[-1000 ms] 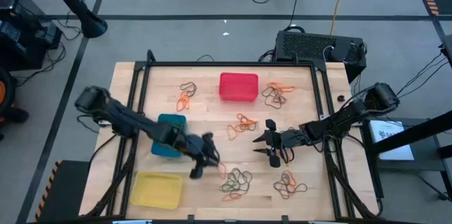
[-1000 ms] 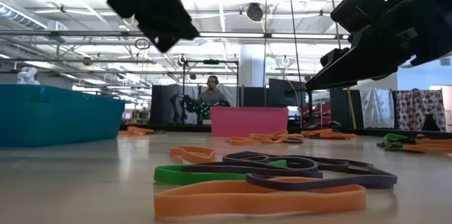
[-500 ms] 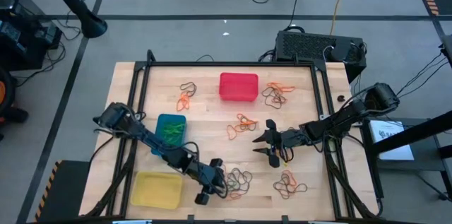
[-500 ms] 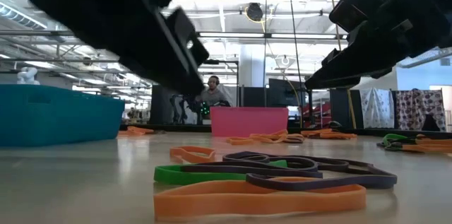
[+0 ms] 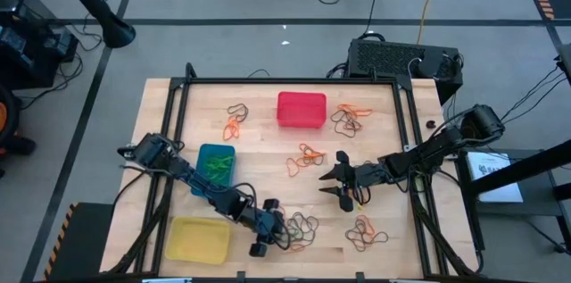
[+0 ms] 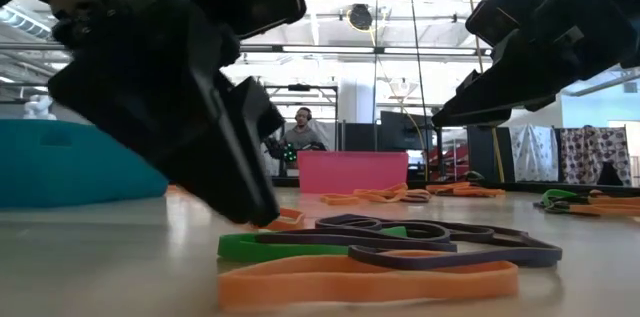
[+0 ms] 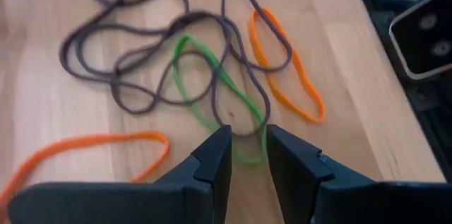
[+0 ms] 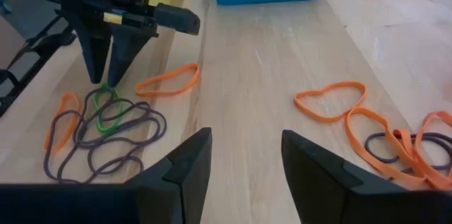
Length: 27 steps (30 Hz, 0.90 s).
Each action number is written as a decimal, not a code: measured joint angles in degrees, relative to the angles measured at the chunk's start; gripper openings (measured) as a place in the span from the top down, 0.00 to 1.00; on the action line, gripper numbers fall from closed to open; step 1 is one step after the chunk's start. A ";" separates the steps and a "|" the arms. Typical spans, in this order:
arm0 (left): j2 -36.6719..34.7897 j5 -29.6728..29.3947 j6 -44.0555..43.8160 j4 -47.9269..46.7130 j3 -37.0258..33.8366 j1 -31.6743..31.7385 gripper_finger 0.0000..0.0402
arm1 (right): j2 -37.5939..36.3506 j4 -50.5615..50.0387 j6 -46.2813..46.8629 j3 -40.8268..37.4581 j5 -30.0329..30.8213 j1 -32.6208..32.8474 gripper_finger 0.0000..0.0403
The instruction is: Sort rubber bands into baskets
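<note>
High view: left gripper lowered at front tangle of rubber bands, just right of yellow basket; fingers narrowly parted, straddling green band, nothing gripped. Right gripper hovering right of blue basket, jaws apart, empty. Red basket far behind yellow basket. Further band clusters scattered between red basket and front tangle on wooden table.

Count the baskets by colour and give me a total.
Red basket: 1
Blue basket: 1
Yellow basket: 1
Total: 3
</note>
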 joint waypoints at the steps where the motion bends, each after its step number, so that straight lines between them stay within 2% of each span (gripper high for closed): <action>1: 0.00 0.31 0.01 -0.34 0.00 -0.02 0.76 | 0.00 -0.01 -0.03 0.00 0.00 0.00 0.59; 17: -0.02 1.13 1.74 -2.87 0.00 0.00 0.76 | 0.02 -0.07 -1.27 0.00 0.02 0.00 0.59; 21: 0.35 -0.96 0.14 -2.31 0.00 0.11 0.76 | 0.02 -0.06 -1.27 0.00 0.02 0.00 0.59; 27: 0.42 -1.11 0.75 -2.34 0.00 0.44 0.76 | 0.02 -0.04 -1.27 0.00 0.02 0.00 0.59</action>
